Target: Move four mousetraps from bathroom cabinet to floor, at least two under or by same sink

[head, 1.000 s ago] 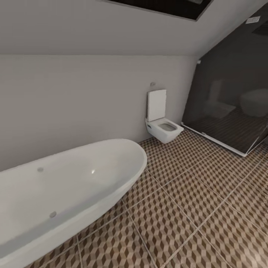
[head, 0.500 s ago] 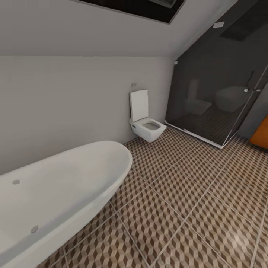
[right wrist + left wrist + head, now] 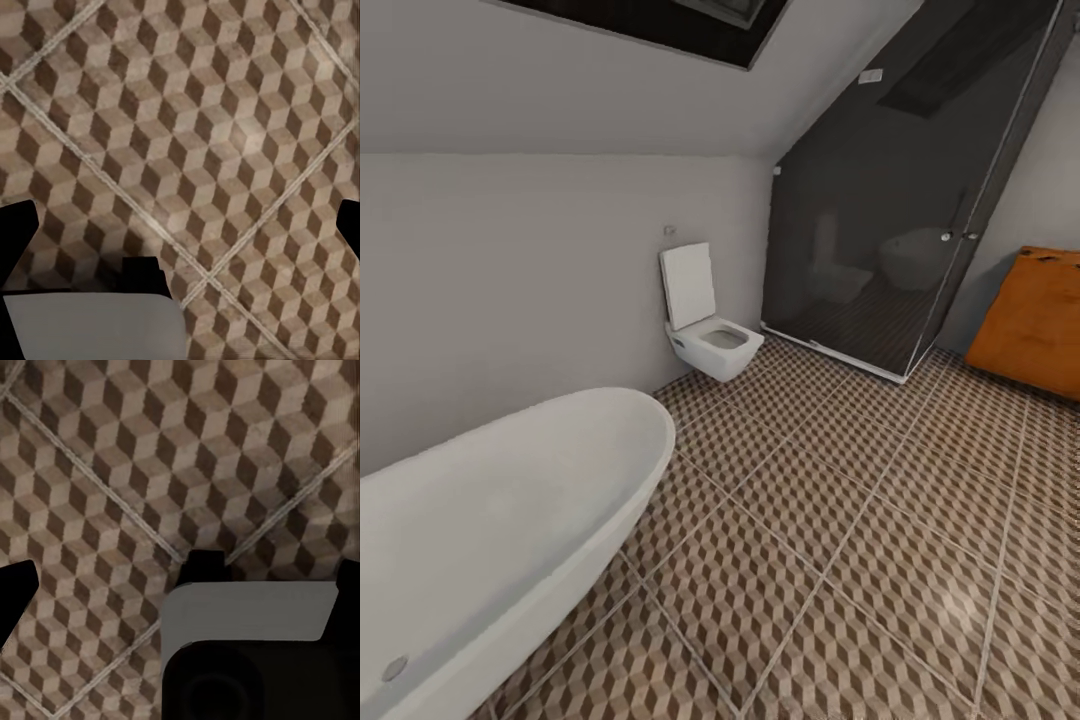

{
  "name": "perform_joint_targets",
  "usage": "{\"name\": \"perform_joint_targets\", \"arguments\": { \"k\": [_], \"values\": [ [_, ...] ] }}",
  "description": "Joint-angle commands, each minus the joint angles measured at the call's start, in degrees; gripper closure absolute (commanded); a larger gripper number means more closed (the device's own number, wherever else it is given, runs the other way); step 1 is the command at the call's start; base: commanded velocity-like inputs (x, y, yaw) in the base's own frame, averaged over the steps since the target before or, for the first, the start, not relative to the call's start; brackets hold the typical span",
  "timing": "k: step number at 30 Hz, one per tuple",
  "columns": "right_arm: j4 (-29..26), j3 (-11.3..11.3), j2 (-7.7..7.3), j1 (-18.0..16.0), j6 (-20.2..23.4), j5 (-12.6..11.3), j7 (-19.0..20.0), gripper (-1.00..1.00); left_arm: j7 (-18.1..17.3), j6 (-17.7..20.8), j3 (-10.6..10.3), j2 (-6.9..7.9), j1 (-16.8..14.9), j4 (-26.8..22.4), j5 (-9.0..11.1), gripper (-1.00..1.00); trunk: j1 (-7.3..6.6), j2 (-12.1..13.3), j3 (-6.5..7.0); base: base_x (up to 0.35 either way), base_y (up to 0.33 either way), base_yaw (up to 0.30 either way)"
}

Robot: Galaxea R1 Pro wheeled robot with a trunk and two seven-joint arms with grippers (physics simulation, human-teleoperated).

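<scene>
Both wrists point down at the cube-patterned bathroom floor point(image 3: 840, 560), jaws apart, orange-brown cabinet point(image 3: 1032, 320) at frame right, beside the dark glass shower point(image 3: 880, 230).

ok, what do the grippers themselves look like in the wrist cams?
Little shows. In the left wrist view, the left gripper has black fingertips at the frame's sides; a pale grey rounded block with a black part sits between. The right gripper has the same black tips. No cables or markings visible.
</scene>
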Motion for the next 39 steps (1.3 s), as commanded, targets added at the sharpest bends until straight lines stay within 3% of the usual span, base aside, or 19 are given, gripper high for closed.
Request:
{"name": "perform_joint_targets", "arguments": {
  "k": [1,39],
  "values": [
    [-0.1,0.5,0.00,0.0,-0.1,-0.5,-0.3,-1.00,0.0,-0.2,-0.4,-0.06,0.0,0.2,0.3,-1.00,0.00,0.0,-0.02,0.000,0.000,-0.285],
    [-0.1,0.5,0.00,0.0,0.0,-0.5,-0.2,-1.00,0.0,-0.2,-0.4,-0.06,0.0,0.2,0.3,-1.00,0.00,0.0,0.83,0.000,0.000,-0.285]
  ]
}}
